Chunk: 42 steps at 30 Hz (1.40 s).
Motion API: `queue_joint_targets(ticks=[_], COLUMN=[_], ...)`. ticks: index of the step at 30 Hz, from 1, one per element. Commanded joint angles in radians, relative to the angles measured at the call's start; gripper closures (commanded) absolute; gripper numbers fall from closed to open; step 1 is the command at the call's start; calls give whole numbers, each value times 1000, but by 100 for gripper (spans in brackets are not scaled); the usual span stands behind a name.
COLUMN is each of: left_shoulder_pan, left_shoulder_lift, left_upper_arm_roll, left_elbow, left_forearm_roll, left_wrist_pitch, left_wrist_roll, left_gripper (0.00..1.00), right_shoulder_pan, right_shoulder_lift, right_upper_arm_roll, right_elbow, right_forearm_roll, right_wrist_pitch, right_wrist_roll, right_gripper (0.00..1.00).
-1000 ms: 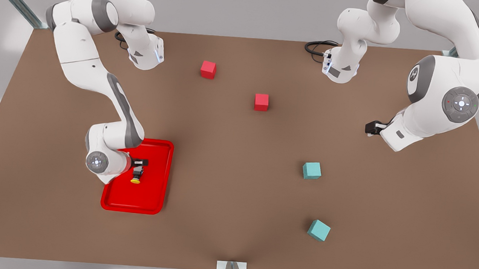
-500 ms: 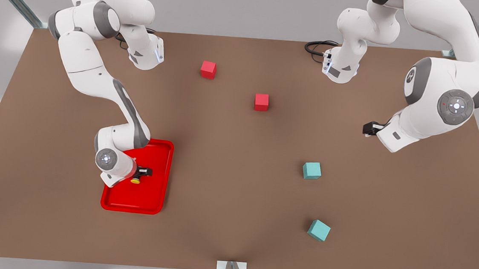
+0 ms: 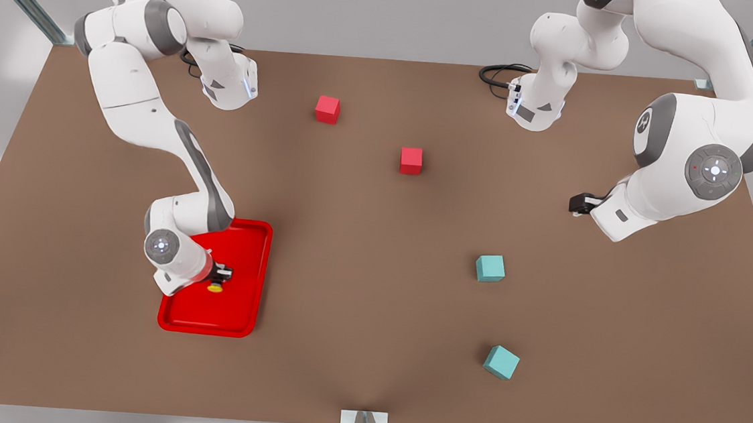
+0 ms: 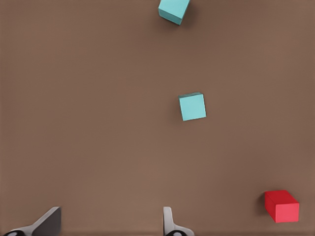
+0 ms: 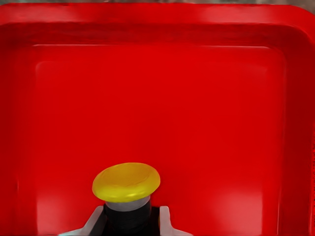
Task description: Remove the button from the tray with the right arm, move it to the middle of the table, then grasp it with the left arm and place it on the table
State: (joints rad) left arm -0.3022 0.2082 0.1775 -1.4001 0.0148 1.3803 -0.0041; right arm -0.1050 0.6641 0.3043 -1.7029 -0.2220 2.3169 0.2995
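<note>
The button lies on its side in the red tray at the front view's left, its yellow cap facing the table's front edge. My right gripper is low over it. In the right wrist view the yellow cap of the button sits just past the right gripper, whose fingertips press on both sides of the black body above the tray floor. My left gripper waits above the table at the front view's right; in its own wrist view this left gripper is open over bare tabletop.
Two red cubes lie toward the back of the table. Two teal cubes lie at the front view's right. The left wrist view shows teal cubes and a red cube.
The right gripper has come down over the button and its wrist now hides most of the button's body. The left arm has shifted slightly.
</note>
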Motion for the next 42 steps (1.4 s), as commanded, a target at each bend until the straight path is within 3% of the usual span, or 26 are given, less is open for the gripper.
queue_joint_targets(ticks=[1, 7, 9, 14, 23, 42], left_shoulder_pan=[0, 0, 0, 0, 0, 0], left_shoulder_lift=[-1, 5, 7, 8, 19, 20], left_upper_arm_roll=[0, 0, 0, 0, 0, 0], left_elbow=[1, 0, 0, 0, 1, 0], left_forearm_roll=[1, 2, 1, 2, 2, 1], left_wrist_pitch=[-1, -1, -1, -1, 0, 0], left_wrist_roll=[-1, -1, -1, -1, -1, -1], left_gripper=[0, 0, 0, 0, 0, 0], right_shoulder_pan=[-7, 24, 140, 462, 827, 889], right_shoulder_lift=[-31, -57, -57, -3, 278, 431], right_upper_arm_roll=[39, 240, 240, 222, 44, -19], right_elbow=[5, 51, 83, 246, 710, 740], right_forearm_roll=[-11, -11, -14, -43, -31, -34], right_wrist_pitch=[-40, -99, -113, -174, -278, -162], right_wrist_roll=[0, 291, 464, 885, 1010, 1007], right_gripper=[57, 58, 58, 58, 56, 50])
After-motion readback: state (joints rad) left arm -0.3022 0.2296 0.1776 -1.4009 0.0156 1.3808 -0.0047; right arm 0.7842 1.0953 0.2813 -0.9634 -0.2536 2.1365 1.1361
